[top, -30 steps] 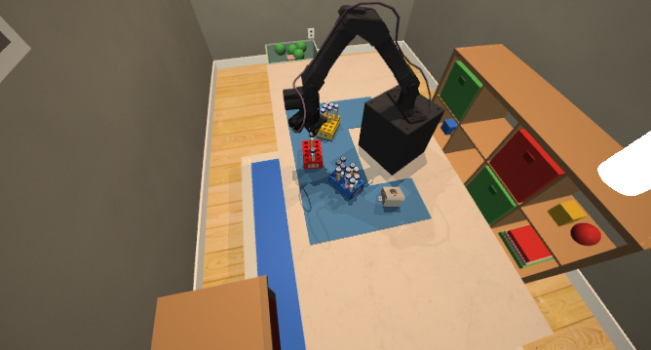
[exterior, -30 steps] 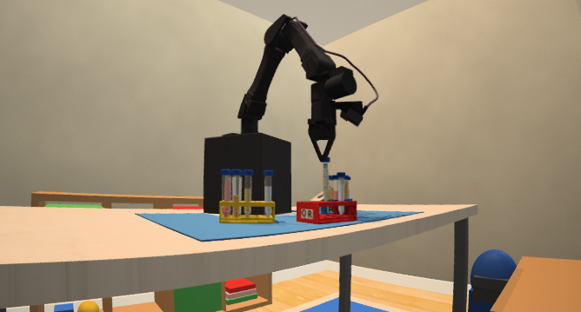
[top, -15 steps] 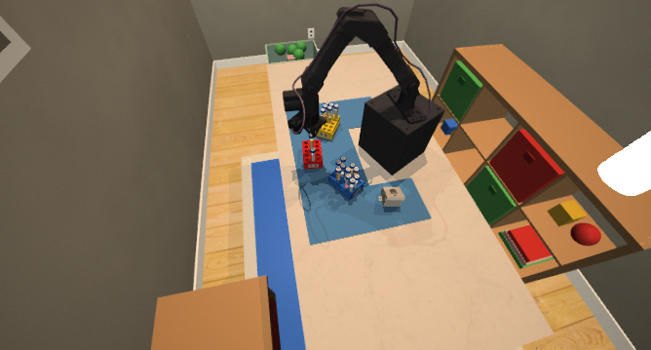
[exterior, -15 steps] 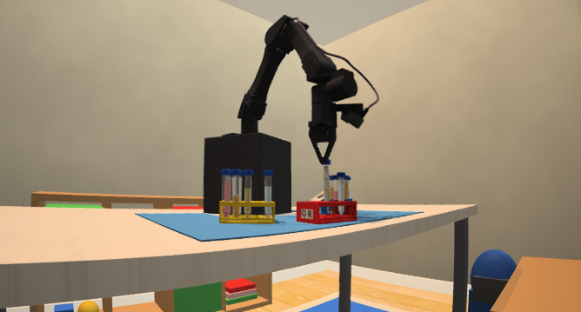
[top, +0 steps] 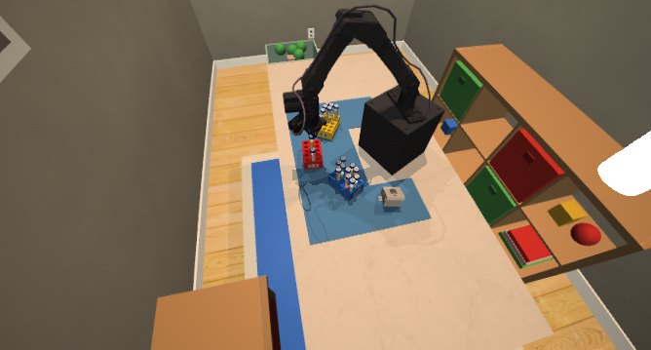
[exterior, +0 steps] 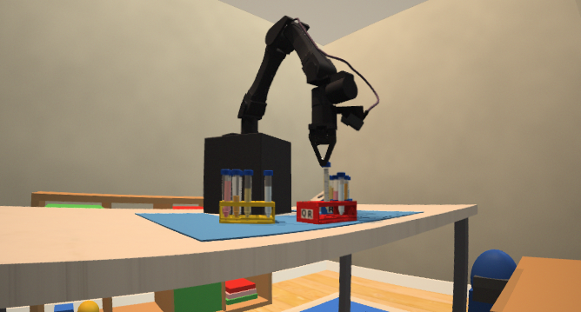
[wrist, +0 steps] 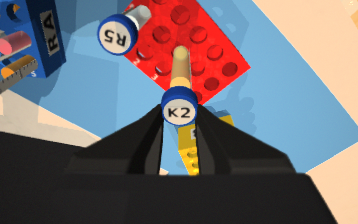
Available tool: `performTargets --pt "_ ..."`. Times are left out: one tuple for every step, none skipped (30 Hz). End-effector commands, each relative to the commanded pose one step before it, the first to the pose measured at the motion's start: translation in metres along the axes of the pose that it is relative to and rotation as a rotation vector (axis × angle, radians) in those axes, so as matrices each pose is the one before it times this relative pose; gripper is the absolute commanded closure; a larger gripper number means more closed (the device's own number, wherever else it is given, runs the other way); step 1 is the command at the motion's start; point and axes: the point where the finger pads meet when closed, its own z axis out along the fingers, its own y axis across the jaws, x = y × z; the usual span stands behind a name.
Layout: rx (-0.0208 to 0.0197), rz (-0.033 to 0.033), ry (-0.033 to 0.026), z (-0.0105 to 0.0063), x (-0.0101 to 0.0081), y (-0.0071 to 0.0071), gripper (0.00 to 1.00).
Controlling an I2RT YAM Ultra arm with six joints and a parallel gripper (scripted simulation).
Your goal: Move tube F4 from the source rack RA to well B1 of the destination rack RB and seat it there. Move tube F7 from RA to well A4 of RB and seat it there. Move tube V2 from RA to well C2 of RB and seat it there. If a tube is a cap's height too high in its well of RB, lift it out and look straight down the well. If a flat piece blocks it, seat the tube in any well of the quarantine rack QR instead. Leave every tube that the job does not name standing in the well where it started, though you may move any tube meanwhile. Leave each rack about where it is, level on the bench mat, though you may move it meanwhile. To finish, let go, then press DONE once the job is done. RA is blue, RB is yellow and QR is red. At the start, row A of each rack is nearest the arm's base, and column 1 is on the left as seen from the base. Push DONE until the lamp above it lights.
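Observation:
My gripper (wrist: 179,111) (exterior: 324,162) (top: 310,131) is shut on the blue cap of tube K2 (wrist: 179,113) (exterior: 326,182). The tube hangs upright over the red rack QR (wrist: 218,55) (exterior: 327,214) (top: 317,165). Its lower end is at about the rack's top, over a middle well. Tube R5 (wrist: 117,35) stands in a well at QR's edge. The yellow rack RB (exterior: 246,218) (top: 331,126) (wrist: 193,152) holds several tubes. The blue rack RA (wrist: 51,44) (top: 343,180) holds several tubes too.
The racks stand on a blue bench mat (top: 370,217) (exterior: 196,224). A small grey box with the DONE button (top: 392,197) stands on the mat beyond RA. The arm's black base block (top: 397,130) (exterior: 248,172) stands beside the racks.

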Motion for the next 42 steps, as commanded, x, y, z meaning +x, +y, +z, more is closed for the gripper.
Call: performTargets --pt "-0.00366 0.00604 0.00069 0.00683 0.00481 -0.00213 1.0" --pt "0.0 0.0 0.0 0.0 0.0 0.0 1.0" --pt "0.00095 0.00093 -0.00097 0.00018 -0.00046 -0.00044 1.0" --pt "-0.00114 -0.00065 0.00119 0.00087 0.0006 0.00043 1.0" --pt "-0.00009 -0.00025 0.00055 0.00058 0.00022 0.00006 1.0" --pt "-0.00005 -0.00011 0.00089 0.00062 0.00032 0.00009 1.0" --pt "-0.00032 -0.00005 0.00072 0.00063 0.00031 0.00015 1.0" --pt "-0.00045 -0.00004 0.00087 0.00066 0.00038 0.00021 1.0" --pt "-0.00043 -0.00006 0.00112 0.00069 0.00046 0.00023 1.0" --pt "-0.00062 -0.00007 0.00114 0.00072 0.00049 0.00029 1.0" --pt "-0.00072 -0.00008 0.00127 0.00074 0.00055 0.00034 1.0" --pt "0.00331 0.0 -0.00302 -0.00028 -0.00129 -0.00138 1.0" --pt "0.00459 0.00022 -0.00494 -0.00068 -0.00207 -0.00201 1.0" --pt "0.00004 0.00012 -0.00005 0.00049 0.00003 -0.00006 1.0" --pt "-0.00036 0.00014 0.00039 0.00059 0.0002 0.00012 1.0" --pt "0.0002 0.00014 -0.00022 0.00045 -0.00009 -0.00012 1.0" --pt "0.00116 0.00028 -0.00128 -0.00019 -0.00058 -0.00054 1.0" --pt "0.0 0.0 0.0 0.0 0.0 0.0 1.0" --pt "0.0 0.0 0.0 0.0 0.0 0.0 1.0" --pt "0.00583 0.00023 -0.00638 -0.00185 -0.0025 -0.0018 1.0" --pt "-0.00091 -0.0002 0.00139 0.00155 -0.00021 0.00003 1.0" --pt "0.00228 0.0 -0.00063 0.00014 -0.00058 -0.00072 1.0" --pt "0.00156 0.00003 -0.00006 0.00041 -0.0002 -0.00052 1.0" --pt "0.00146 0.00001 -0.00116 0.00019 -0.00063 -0.00055 1.0" --pt "0.00122 0.00001 -0.00135 0.00019 -0.00066 -0.00051 1.0" --pt "0.00121 0.00001 -0.00135 0.00019 -0.00065 -0.00051 1.0" --pt "0.00127 0.00001 -0.00141 0.00018 -0.00069 -0.00053 1.0" --pt "0.00128 0.00001 -0.00143 0.00018 -0.00069 -0.00054 1.0" --pt "0.00126 0.00001 -0.0014 0.00018 -0.00068 -0.00053 1.0" --pt "0.00126 0.00001 -0.0014 0.00018 -0.00068 -0.00053 1.0" --pt "0.00125 0.00001 -0.0014 0.00019 -0.00067 -0.00053 1.0" --pt "0.00123 0.00002 -0.00137 0.00019 -0.00066 -0.00052 1.0" --pt "0.0 -0.00002 -0.00001 0.00051 -0.00007 0.00001 1.0" --pt "0.0 -0.00002 0.0 0.00051 -0.00006 0.00001 1.0" --pt "0.0 0.0 0.0 0.0 0.0 0.0 1.0" --pt "0.0 0.0 0.0 0.0 0.0 0.0 1.0" --pt "0.00001 -0.00005 0.00001 0.00044 -0.00008 0.0001 1.0" --pt "0.0 -0.00002 0.0 0.0005 -0.00005 0.00001 1.0" --pt "-0.00001 0.00002 -0.00001 0.00058 -0.00002 -0.00009 1.0" --pt "0.0 -0.00001 0.0 0.00051 -0.00004 0.0 1.0" --pt "0.0 -0.00001 0.0 0.00051 -0.00004 0.00001 1.0" --pt "0.0 -0.00001 0.0 0.00051 -0.00004 0.0 1.0"
